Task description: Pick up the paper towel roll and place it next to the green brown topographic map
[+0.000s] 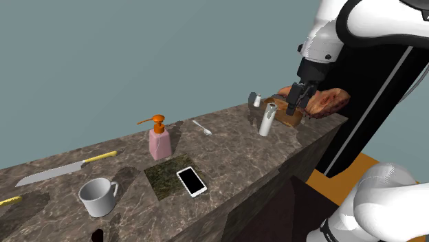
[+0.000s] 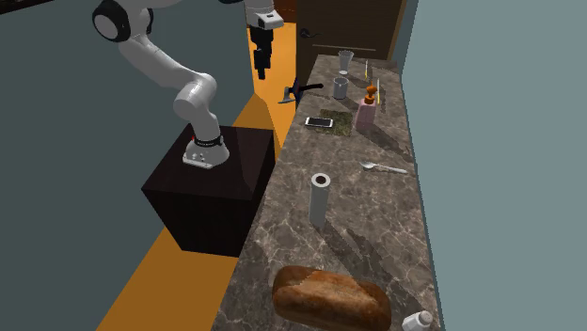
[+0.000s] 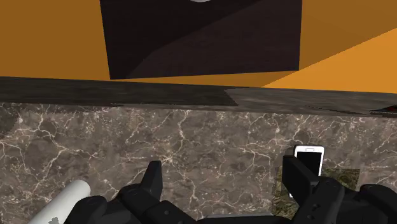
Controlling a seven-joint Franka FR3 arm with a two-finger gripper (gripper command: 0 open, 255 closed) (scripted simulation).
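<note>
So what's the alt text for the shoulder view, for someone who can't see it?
A whitish paper towel roll stands upright near the far end of a dark marble counter; a white robot arm reaches in from the right, its black jaws in the air. Nearer are a phone beside a greenish map, a pink soap dispenser and a mug.

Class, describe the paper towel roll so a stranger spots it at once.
Look along the dark veined counter. Between the bread loaf and the spoon stands the paper towel roll, the only slim, pale, upright tube with a hollow top.
</note>
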